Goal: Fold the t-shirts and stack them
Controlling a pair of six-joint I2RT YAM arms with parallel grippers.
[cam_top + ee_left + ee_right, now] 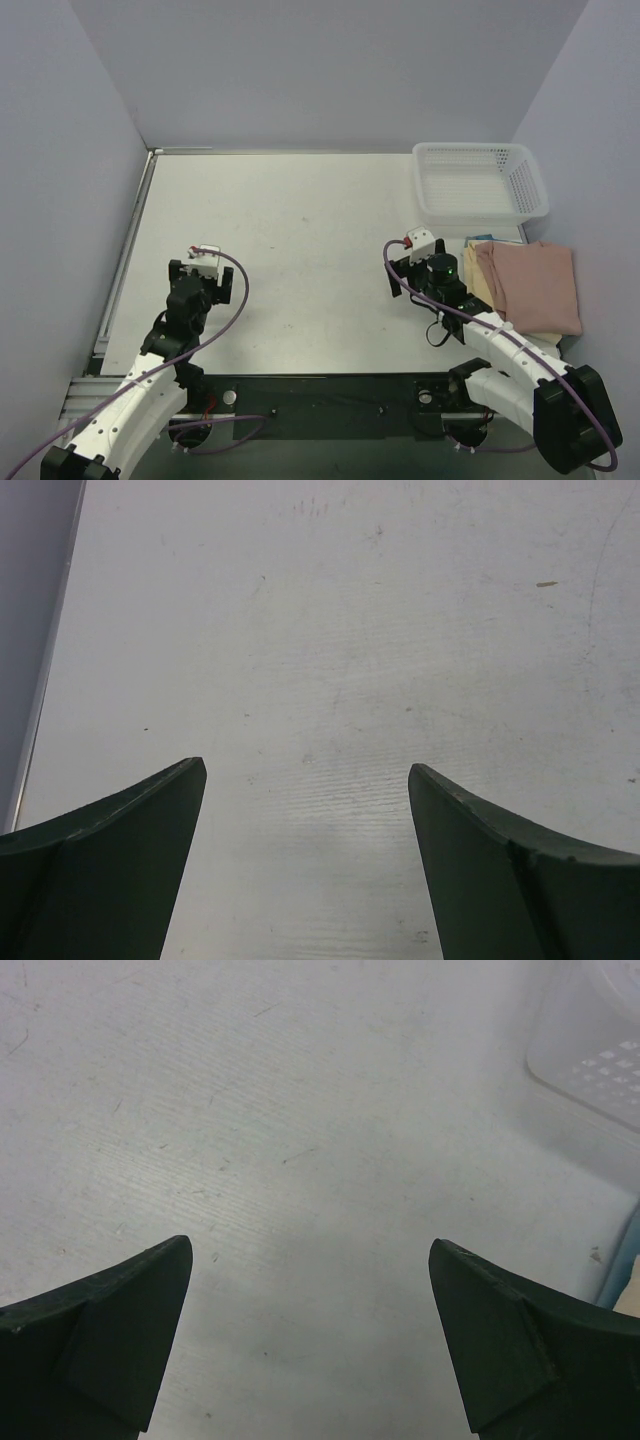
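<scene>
A folded dusty pink-brown t-shirt [535, 284] lies at the table's right edge on top of a pale tan-yellow t-shirt [474, 268], of which only the left edge and a strip at the front show. A sliver of that stack shows at the right edge of the right wrist view [630, 1295]. My right gripper [408, 252] is open and empty over bare table just left of the stack. My left gripper [200, 256] is open and empty over bare table at the left. Both wrist views show spread fingers [120, 850] [110, 1330] with only table between them.
A white plastic mesh basket [480, 181] stands at the back right, just behind the shirt stack; its corner shows in the right wrist view [600, 1050]. A light blue edge [478, 239] peeks out behind the stack. Grey walls close the table on three sides.
</scene>
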